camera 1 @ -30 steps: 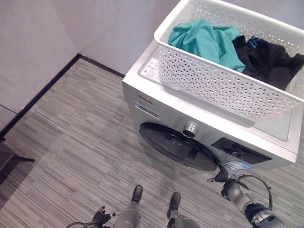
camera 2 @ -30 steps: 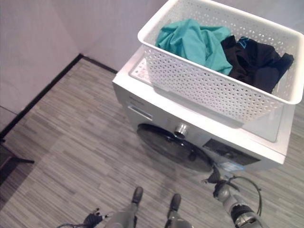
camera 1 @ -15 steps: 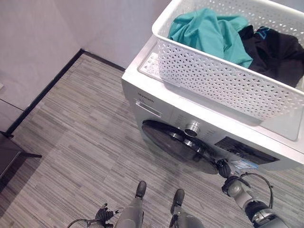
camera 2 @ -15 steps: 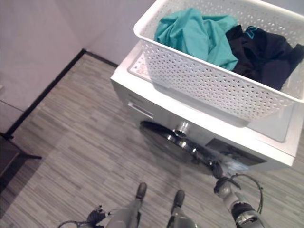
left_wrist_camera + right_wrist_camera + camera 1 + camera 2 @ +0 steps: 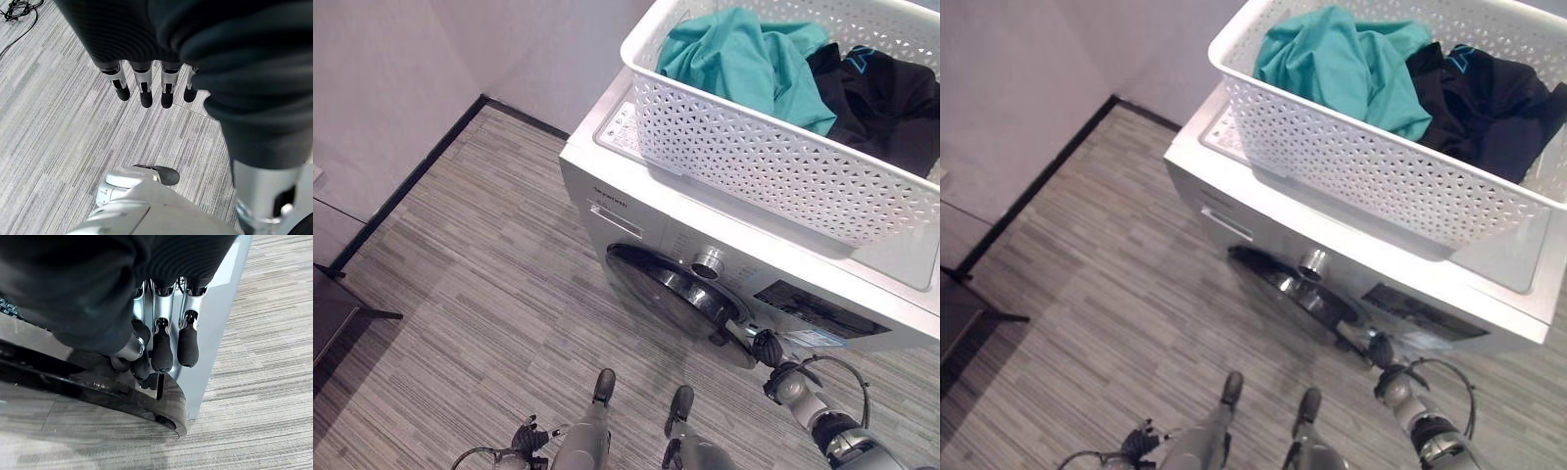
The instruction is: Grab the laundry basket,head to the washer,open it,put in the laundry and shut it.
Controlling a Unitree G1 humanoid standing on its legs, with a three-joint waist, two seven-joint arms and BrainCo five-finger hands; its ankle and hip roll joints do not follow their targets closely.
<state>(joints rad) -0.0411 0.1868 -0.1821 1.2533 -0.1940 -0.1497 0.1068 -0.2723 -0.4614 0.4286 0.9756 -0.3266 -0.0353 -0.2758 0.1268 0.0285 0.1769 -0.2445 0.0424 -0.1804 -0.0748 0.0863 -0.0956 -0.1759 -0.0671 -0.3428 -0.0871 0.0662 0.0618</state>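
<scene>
Right hand (image 5: 146,340) fingers (image 5: 188,345) curl around the door (image 5: 671,289) edge at about 4 o'clock on the washer (image 5: 636,211) front — door slightly ajar. Left hand (image 5: 146,58) hangs relaxed, fingers straight, above the floor (image 5: 480,264). On the washer's top sits the basket (image 5: 773,162) — teal cloth (image 5: 744,64) and black cloth (image 5: 881,98) inside.

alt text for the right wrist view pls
The robot's right hand reaches its curled, dark-tipped fingers to the rim of the washer's dark round door, which stands slightly ajar from the silver washer front. Grey striped floor lies beyond.
</scene>
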